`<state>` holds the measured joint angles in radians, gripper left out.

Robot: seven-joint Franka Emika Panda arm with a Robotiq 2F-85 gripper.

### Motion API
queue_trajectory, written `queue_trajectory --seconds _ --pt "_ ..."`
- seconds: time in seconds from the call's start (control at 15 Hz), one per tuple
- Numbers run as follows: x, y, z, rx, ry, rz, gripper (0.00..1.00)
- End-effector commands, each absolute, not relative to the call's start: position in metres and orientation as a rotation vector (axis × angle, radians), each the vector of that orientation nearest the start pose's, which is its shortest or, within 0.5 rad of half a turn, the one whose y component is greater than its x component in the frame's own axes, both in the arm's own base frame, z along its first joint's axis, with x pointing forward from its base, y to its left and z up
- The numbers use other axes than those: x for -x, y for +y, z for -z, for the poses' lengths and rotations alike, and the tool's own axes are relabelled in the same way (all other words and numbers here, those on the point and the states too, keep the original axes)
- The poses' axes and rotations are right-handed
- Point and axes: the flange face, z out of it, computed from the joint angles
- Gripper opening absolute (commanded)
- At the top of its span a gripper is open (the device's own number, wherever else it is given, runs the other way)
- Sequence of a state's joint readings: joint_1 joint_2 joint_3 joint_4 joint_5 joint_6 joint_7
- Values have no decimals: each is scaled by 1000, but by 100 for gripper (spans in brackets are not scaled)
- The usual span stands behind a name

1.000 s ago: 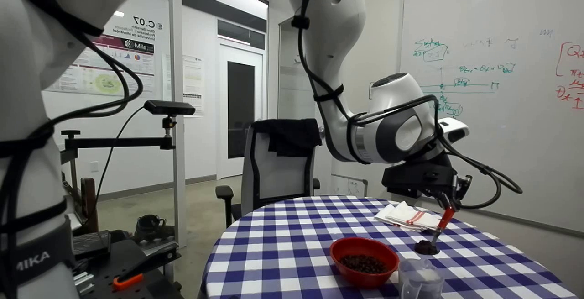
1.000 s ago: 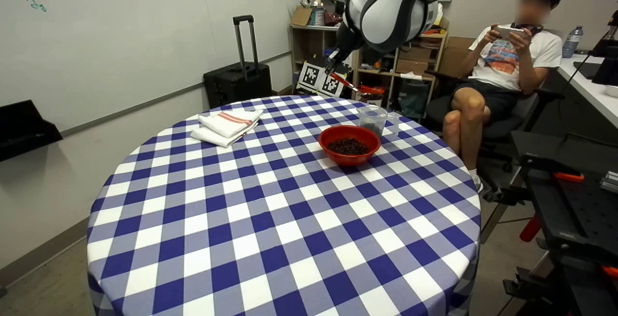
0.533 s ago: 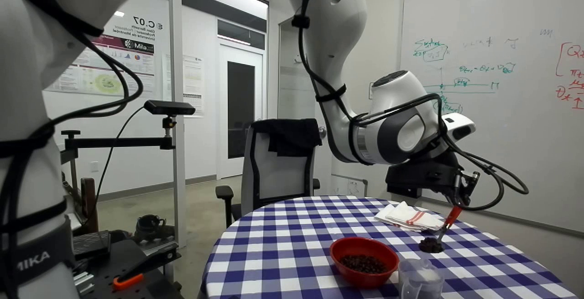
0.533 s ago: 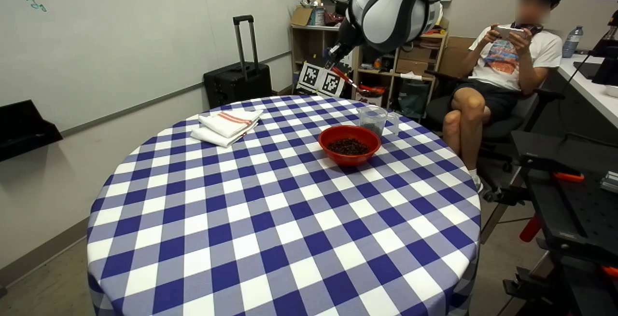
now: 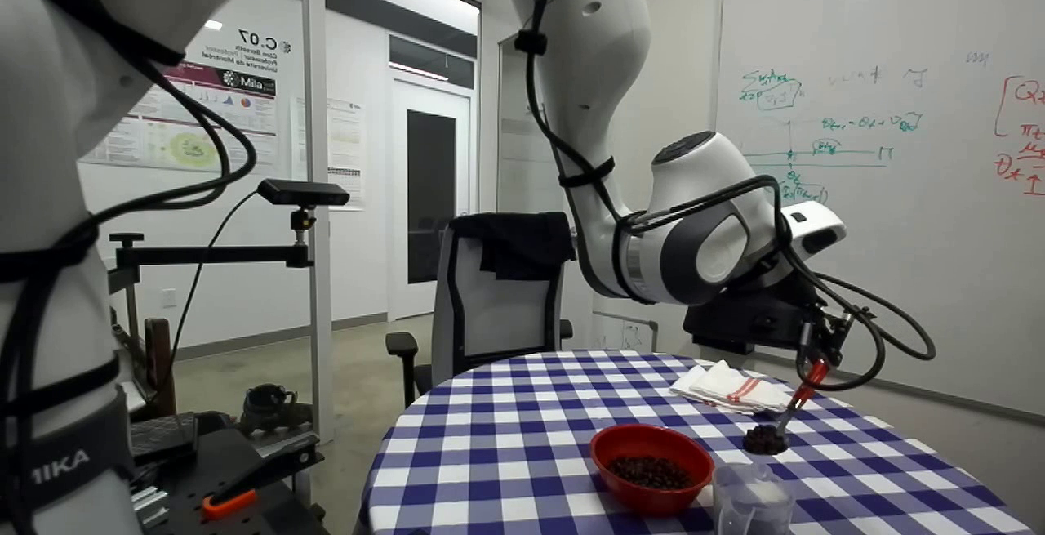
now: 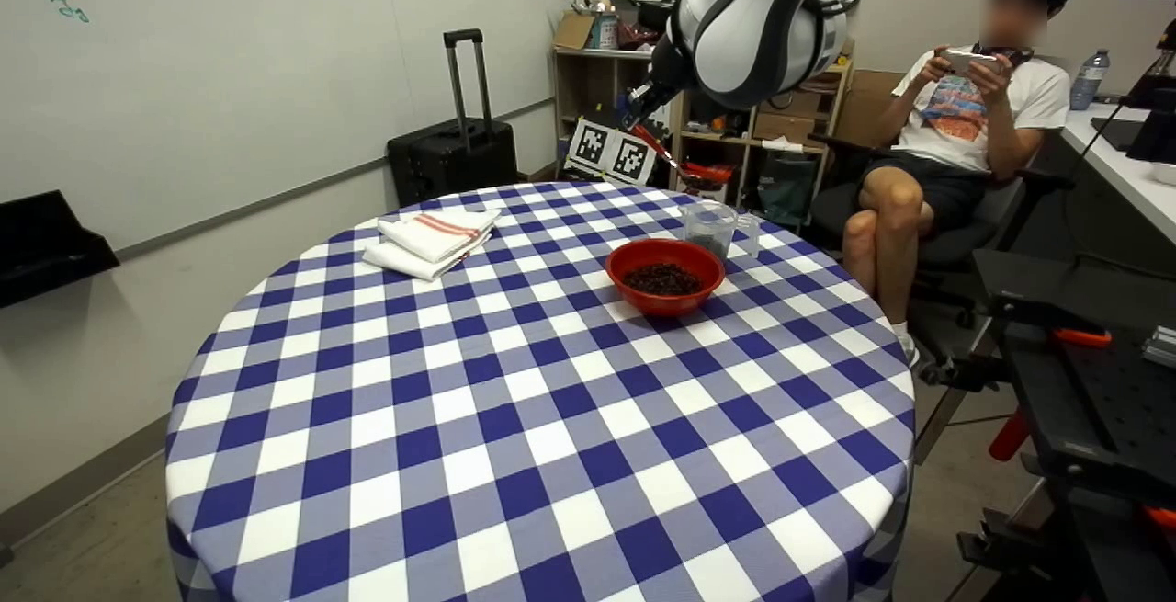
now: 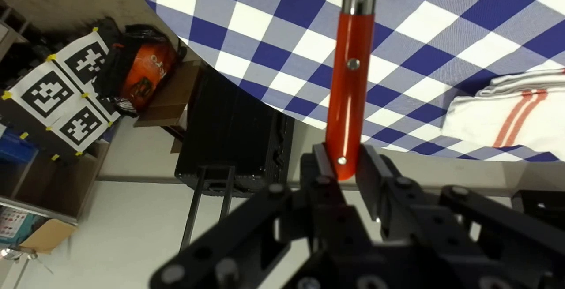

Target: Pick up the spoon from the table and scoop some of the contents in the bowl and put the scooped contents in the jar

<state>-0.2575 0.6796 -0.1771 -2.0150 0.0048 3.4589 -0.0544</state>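
Observation:
The spoon has a red handle and a dark heaped head. My gripper is shut on the handle's end, as the wrist view shows. The spoon is in the air, tilted, head down. In both exterior views its head appears just above the clear jar; in the wrist view the head is out of frame. The red bowl with dark bean-like contents stands beside the jar on the checked table. I cannot tell what the jar holds.
A folded white cloth with red stripes lies on the table. A black suitcase and shelves stand beyond the table. A person sits past the table's edge. An office chair is at the table.
The gripper has shifted slightly right in an exterior view, and the spoon's handle leans over more. The spoon's head stays over the jar and remains heaped. Bowl and jar have not moved.

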Motion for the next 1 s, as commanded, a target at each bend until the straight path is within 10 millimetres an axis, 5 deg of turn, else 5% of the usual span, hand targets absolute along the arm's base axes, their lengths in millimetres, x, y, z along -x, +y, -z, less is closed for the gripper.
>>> queue_trajectory --seconds 0.0,0.93 --pt "-575 -256 -214 3110 540 1302 5" --pt "-545 -251 -230 3006 600 1534 5"
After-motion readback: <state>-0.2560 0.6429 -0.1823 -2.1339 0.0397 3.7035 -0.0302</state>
